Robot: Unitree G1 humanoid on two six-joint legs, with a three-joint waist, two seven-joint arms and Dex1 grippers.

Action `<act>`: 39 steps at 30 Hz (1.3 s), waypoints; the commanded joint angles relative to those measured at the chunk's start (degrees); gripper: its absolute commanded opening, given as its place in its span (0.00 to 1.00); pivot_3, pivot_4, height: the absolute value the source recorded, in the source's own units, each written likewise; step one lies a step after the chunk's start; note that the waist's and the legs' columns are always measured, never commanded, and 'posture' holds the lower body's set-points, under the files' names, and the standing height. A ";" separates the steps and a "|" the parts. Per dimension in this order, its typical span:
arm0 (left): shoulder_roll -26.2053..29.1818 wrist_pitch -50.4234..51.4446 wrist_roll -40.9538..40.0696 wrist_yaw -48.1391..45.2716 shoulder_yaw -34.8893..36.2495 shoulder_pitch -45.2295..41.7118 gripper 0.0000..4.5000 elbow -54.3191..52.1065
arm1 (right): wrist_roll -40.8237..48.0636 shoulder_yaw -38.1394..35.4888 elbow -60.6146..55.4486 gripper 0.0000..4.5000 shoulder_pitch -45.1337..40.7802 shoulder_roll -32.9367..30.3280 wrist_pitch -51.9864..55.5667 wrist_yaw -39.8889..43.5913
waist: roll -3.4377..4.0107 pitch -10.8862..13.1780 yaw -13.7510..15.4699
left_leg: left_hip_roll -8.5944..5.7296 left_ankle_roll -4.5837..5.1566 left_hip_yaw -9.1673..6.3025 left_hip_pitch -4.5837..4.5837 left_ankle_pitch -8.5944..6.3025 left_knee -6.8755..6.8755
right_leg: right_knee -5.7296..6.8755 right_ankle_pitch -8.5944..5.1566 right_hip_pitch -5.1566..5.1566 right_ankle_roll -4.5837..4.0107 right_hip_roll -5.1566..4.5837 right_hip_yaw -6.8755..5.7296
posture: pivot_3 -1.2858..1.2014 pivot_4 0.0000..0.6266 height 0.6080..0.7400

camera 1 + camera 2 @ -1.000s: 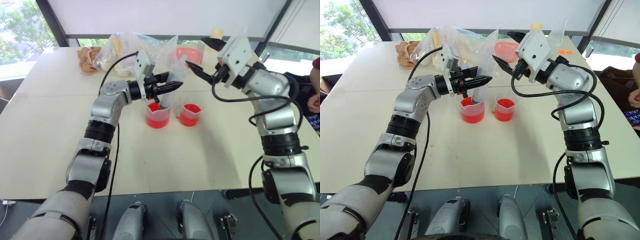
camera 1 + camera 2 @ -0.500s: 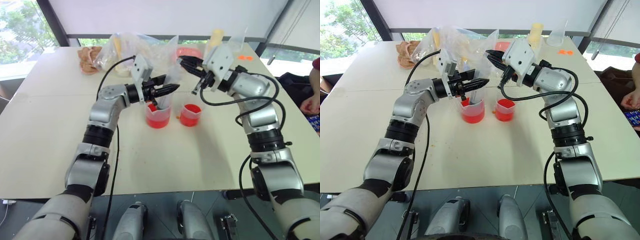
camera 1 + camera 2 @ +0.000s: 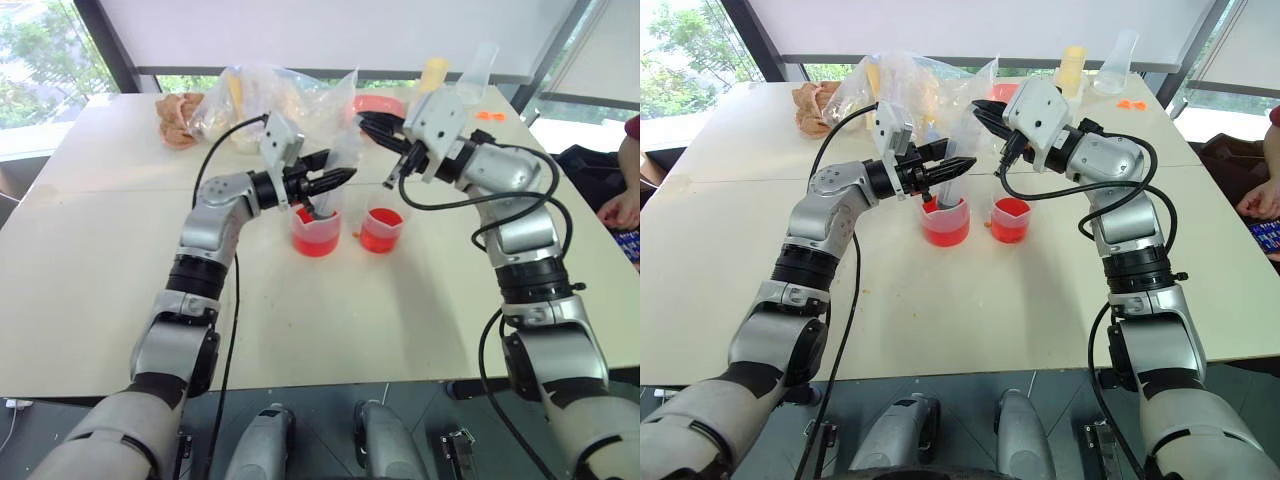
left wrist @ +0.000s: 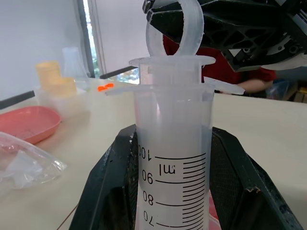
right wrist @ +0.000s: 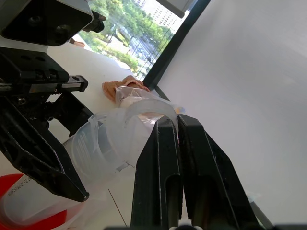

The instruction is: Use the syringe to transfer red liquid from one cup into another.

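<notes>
Pinching the white plunger ring, the right gripper sat directly above the syringe, whose upright barrel the left gripper clamped, tip down inside the larger beaker of red liquid; withdrawal axis ran straight upward.

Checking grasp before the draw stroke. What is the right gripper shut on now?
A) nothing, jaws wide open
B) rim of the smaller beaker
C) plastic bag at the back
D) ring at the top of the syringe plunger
D: the right gripper has its fingers pinched together on the plunger ring of the syringe, whose barrel the left gripper clamps.
</notes>
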 commanded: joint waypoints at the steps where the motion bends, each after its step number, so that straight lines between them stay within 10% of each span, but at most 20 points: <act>1: 0.87 0.07 0.44 0.32 0.30 1.64 0.32 -0.07 | 0.64 -5.74 -0.47 0.01 -3.87 -2.50 -1.62 -3.63 | 0.00 0.00 0.00 | 0.00 0.00 0.00 0.00 0.00 0.00 | 0.00 0.00 0.00 0.00 0.00 0.00 | 0.52 0.24 1.00; 15: 0.84 1.06 0.03 1.10 0.39 1.57 0.32 -1.32 | 2.61 -6.86 0.18 0.01 -3.80 -2.93 -1.86 -4.14 | 0.00 0.00 -0.03 | 0.00 0.00 0.00 0.00 0.00 0.00 | 0.00 0.00 0.00 0.00 0.00 0.00 | 0.52 0.24 1.00; 18: 0.72 1.24 -0.55 1.65 1.24 0.61 0.32 -1.00 | 4.72 -6.85 -0.99 0.19 -3.09 -2.65 -0.23 -2.66 | 0.00 0.00 0.00 | 0.00 0.00 0.00 0.00 0.00 0.00 | 0.00 0.00 0.00 0.00 0.00 0.00 | 0.52 0.24 1.00; 24: 1.67 1.63 -1.22 3.08 2.78 -0.07 0.32 -1.23 | 8.79 -9.48 -9.46 0.88 2.42 -3.44 6.34 -3.40 | 0.00 0.00 0.13 | 0.00 0.00 -0.01 -0.01 0.00 -0.02 | 0.00 0.00 -0.01 0.00 0.00 0.00 | 0.52 0.24 1.00; 31: 1.58 3.45 -4.56 7.82 7.73 -4.10 0.32 -1.18 | 23.63 -19.66 -24.76 0.88 13.90 -7.03 23.28 -4.36 | 0.00 0.00 0.39 | 0.05 0.01 -0.04 -0.04 -0.01 0.00 | 0.00 0.00 0.00 0.00 -0.04 0.00 | 0.52 0.24 1.00; 39: -1.12 1.51 -6.04 6.37 7.41 -14.30 0.32 0.84 | 19.17 -23.04 -25.61 0.88 18.31 -12.92 23.34 -7.55 | 0.00 0.00 0.29 | -0.01 0.01 0.10 -0.01 -0.01 0.00 | 0.03 0.00 0.01 0.00 -0.03 0.00 | 0.52 0.24 1.00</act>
